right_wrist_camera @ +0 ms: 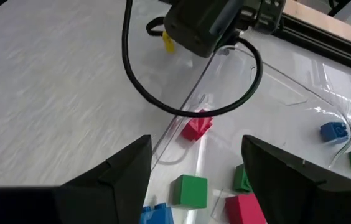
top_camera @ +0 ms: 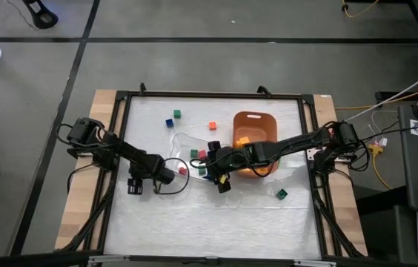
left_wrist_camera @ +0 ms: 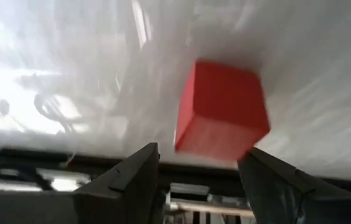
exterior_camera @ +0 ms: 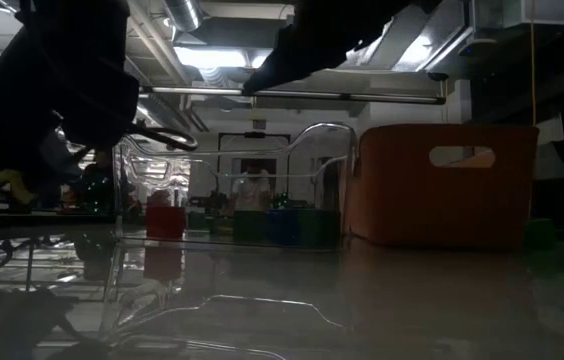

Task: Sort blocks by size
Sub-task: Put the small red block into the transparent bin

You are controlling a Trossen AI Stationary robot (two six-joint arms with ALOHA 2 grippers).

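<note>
Two grippers work near the middle of the table, and both have their fingers spread apart with nothing between them. The left gripper (top_camera: 173,176) reaches toward a small red cube (left_wrist_camera: 223,110), which lies just ahead of its fingertips and in line with the gap between them; I judge that a short move straight forward would bring the cube inside the fingers. The cube has no long axis, so the direction of the grip matters little. It rests at the near edge of the clear plastic tray (top_camera: 185,139), and this thin wall could get in the way.

The right gripper (top_camera: 217,180) hangs over the tray, above several other blocks: a green block (right_wrist_camera: 190,188), a pink-red block (right_wrist_camera: 244,208) and a blue block (right_wrist_camera: 333,131). It is farther from the red cube than the left gripper, so the left arm is the natural one for this pick. Behind the right arm stands the orange bin (top_camera: 255,123). Four more blocks lie loose on the table: a green cube (top_camera: 177,114), a blue cube, an orange cube (top_camera: 213,125) and a dark green block (top_camera: 281,194).

No brand, label or writing can be read anywhere, except a large printed character on a white label at the right edge of the high view.
</note>
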